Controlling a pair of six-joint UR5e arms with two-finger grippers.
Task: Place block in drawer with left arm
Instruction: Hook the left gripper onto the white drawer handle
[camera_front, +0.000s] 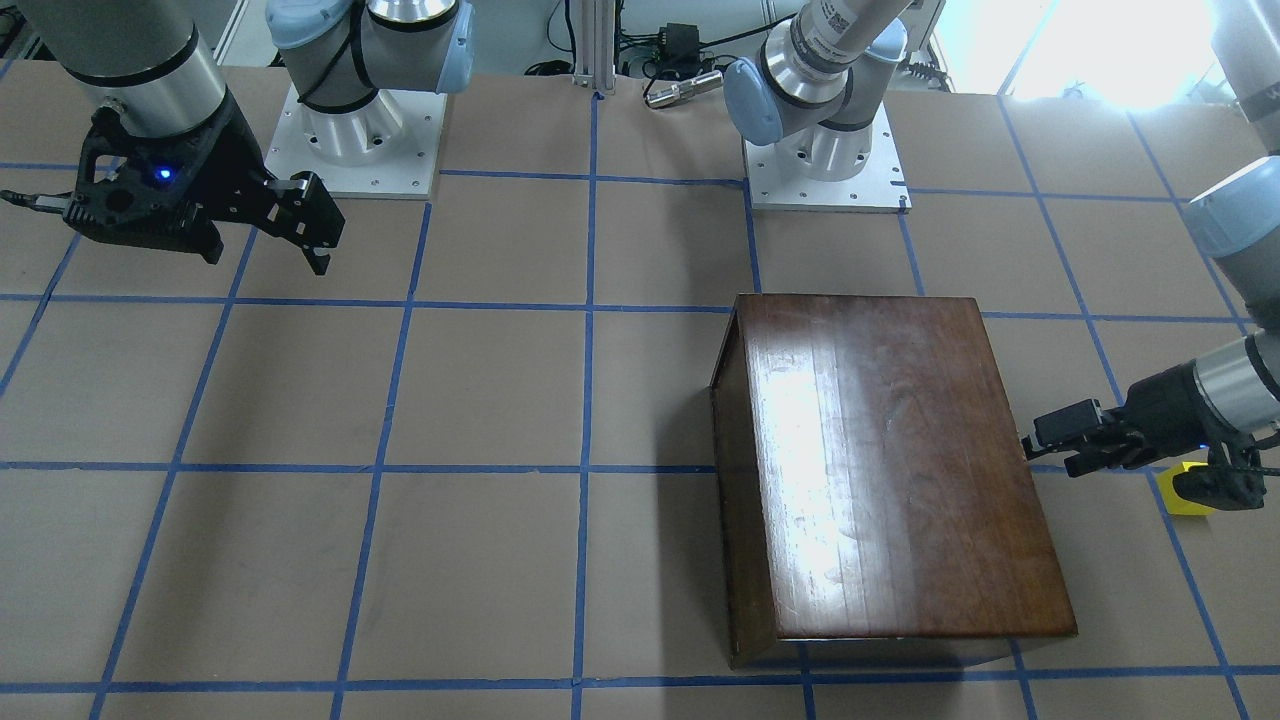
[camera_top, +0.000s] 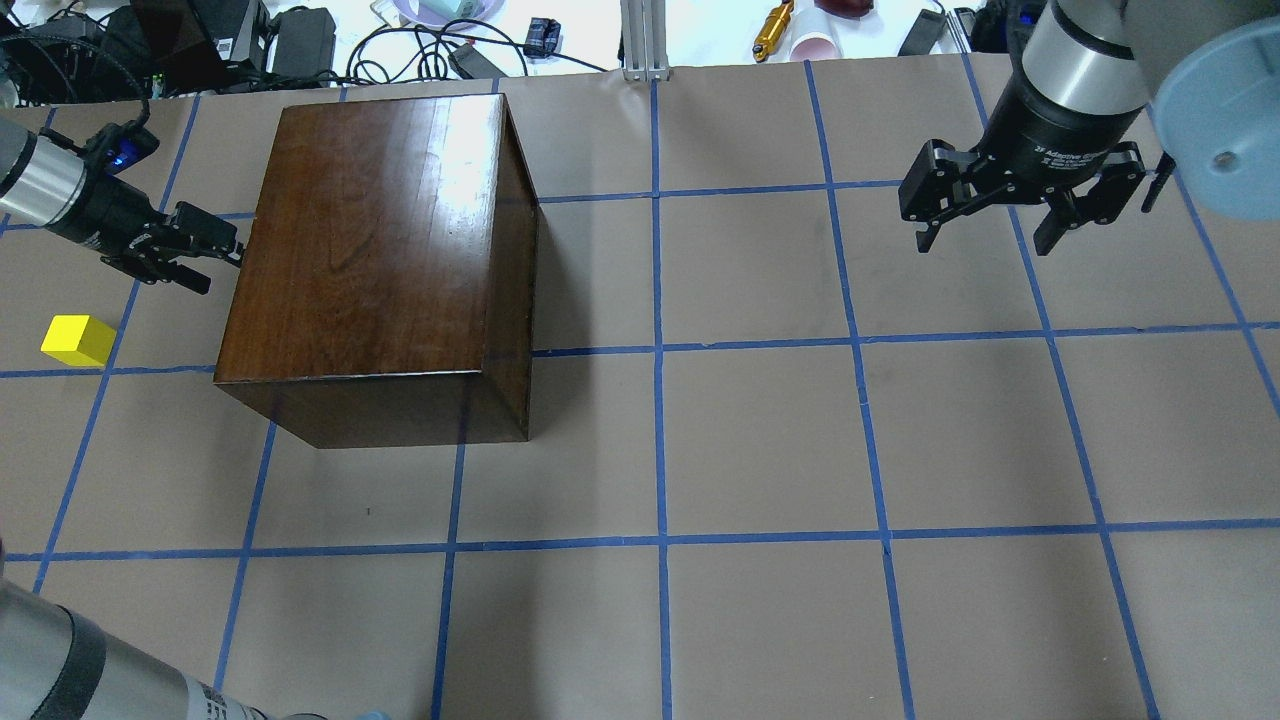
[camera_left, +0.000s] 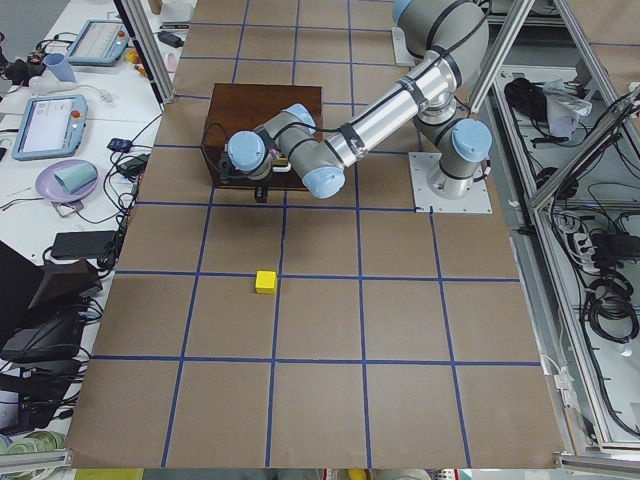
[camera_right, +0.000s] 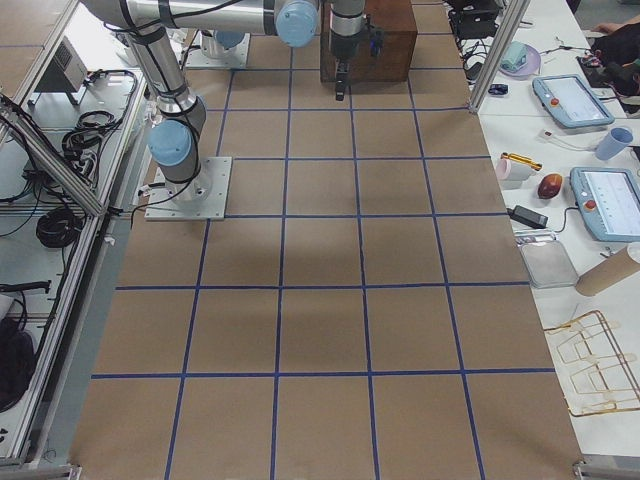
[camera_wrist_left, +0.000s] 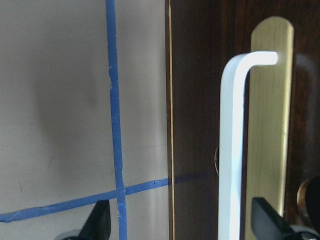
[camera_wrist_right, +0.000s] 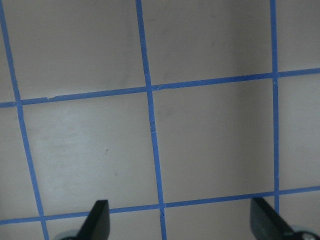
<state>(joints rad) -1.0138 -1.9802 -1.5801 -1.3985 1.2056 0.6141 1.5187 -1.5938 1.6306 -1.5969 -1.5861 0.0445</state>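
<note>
The yellow block (camera_top: 78, 340) lies on the table left of the dark-brown wooden box (camera_top: 380, 240), apart from it; the block also shows in the front view (camera_front: 1190, 490) and the left view (camera_left: 265, 282). The drawer is shut: its dark front panel (camera_wrist_left: 200, 125) and metal pull (camera_wrist_left: 232, 150) fill the right half of the left wrist view. My left gripper (camera_top: 215, 265) is open and empty, close against that box face. The pull stands between its fingertips (camera_wrist_left: 100, 222), nearer the right one. My right gripper (camera_top: 985, 240) is open and empty, above the table far to the right.
Both arm bases (camera_front: 355, 140) stand on white plates at the robot's side of the table. Cables, adapters and small items (camera_top: 300, 30) lie beyond the far table edge. Blue tape lines grid the brown tabletop (camera_top: 760, 430).
</note>
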